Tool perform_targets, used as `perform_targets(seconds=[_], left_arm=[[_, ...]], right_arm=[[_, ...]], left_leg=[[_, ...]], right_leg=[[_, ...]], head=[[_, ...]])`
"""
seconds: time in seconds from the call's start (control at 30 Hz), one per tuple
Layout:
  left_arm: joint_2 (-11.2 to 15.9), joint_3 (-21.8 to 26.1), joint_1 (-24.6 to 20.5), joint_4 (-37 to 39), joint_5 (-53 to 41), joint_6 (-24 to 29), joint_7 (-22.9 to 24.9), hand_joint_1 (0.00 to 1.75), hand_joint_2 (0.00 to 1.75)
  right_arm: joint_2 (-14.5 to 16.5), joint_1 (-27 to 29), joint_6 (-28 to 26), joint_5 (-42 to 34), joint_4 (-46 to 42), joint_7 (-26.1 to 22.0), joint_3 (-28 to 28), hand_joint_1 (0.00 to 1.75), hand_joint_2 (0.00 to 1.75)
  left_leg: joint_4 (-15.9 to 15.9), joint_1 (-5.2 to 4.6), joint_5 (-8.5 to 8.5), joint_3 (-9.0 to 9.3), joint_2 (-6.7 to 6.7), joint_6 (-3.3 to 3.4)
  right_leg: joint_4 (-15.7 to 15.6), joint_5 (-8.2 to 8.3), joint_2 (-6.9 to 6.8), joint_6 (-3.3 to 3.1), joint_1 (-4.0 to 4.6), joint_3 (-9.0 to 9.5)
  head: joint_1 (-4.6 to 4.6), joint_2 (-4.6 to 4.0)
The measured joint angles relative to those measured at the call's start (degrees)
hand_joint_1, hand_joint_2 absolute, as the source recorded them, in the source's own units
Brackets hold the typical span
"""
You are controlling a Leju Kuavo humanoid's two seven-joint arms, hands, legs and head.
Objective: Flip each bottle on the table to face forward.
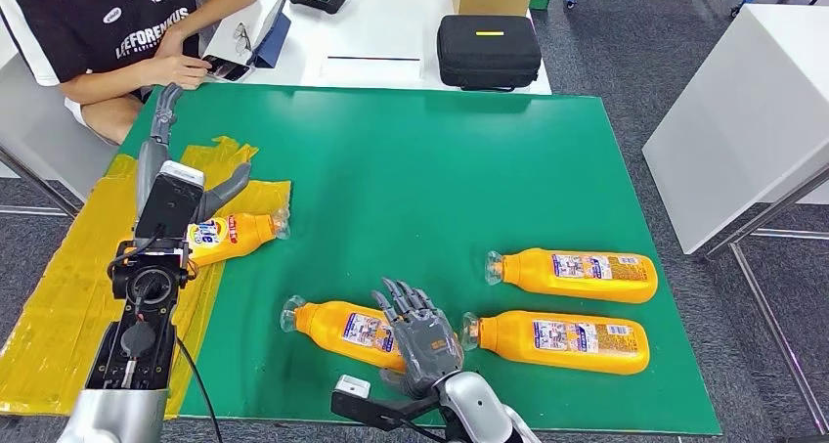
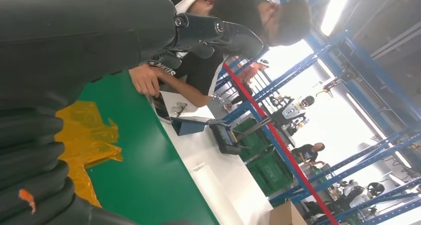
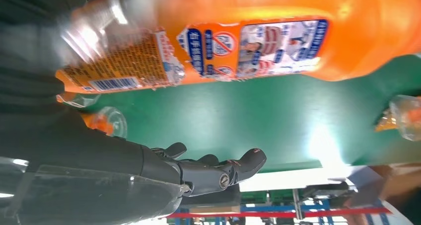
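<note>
Four orange bottles lie on their sides on the green bench (image 1: 411,169). Left robot hand (image 1: 186,194), fingers spread, rests over the far-left bottle (image 1: 235,236) on yellow sheeting (image 1: 59,296). Right robot hand (image 1: 422,333), fingers spread, rests on the near-centre bottle (image 1: 342,328). Two bottles (image 1: 577,275) (image 1: 562,342) lie right, back labels up.
</note>
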Motion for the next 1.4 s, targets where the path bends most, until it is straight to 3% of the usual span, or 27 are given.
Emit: perform_targets(seconds=[1.4], left_arm=[[-0.5,-1.1,-0.7,1.8,-0.3,0.9,2.0,0.00,1.75]], right_arm=[[1.1,-2.2,3.1,2.7,7.3,1.0,-3.2,0.00,1.75]], left_leg=[[0.0,0.00,0.00,0.04,0.00,0.00]], right_leg=[[0.0,0.00,0.01,0.00,0.00,0.03]], head=[[-0.01,0.00]])
